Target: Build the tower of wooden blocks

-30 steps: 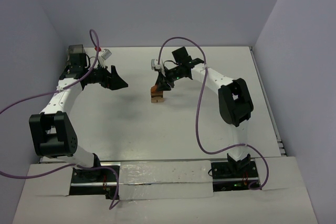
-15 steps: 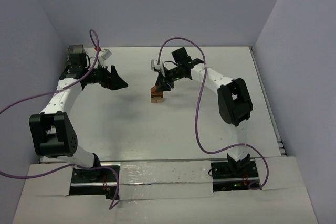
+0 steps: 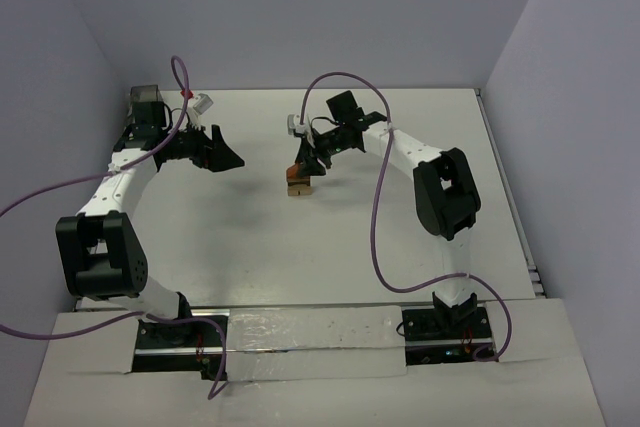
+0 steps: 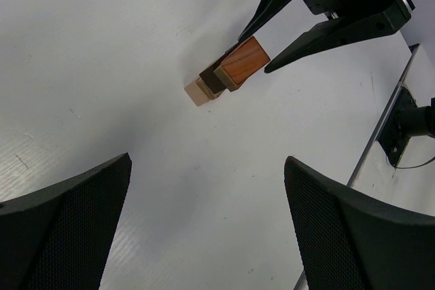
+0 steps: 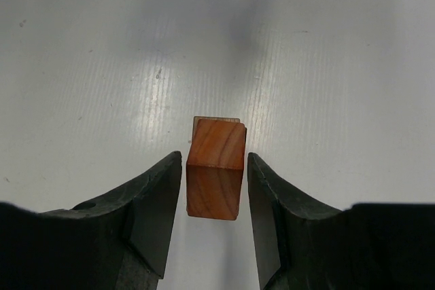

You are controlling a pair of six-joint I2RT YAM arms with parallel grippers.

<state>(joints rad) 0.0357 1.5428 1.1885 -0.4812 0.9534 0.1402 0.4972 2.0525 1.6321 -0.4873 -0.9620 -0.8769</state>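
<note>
The wood block tower [image 3: 297,184] stands mid-table: a reddish-brown block [image 5: 215,168] on top of a light tan block [image 4: 196,92], with a darker piece [image 4: 213,81] between them. My right gripper [image 5: 215,159] straddles the reddish-brown top block from above, jaws slightly apart with a thin gap on each side. It also shows in the top view [image 3: 303,169] and in the left wrist view [image 4: 253,53]. My left gripper [image 3: 232,159] is wide open and empty, hovering left of the tower; its fingers frame the tower in the left wrist view [image 4: 207,162]. No triangular wedge is in view.
The white table [image 3: 400,237] is bounded by grey walls at the back and both sides. Purple cables [image 3: 378,227] loop beside each arm. The table's right edge [image 3: 528,257] has a raised rim.
Almost nothing has moved. My right gripper has opened a little. The left arm is still.
</note>
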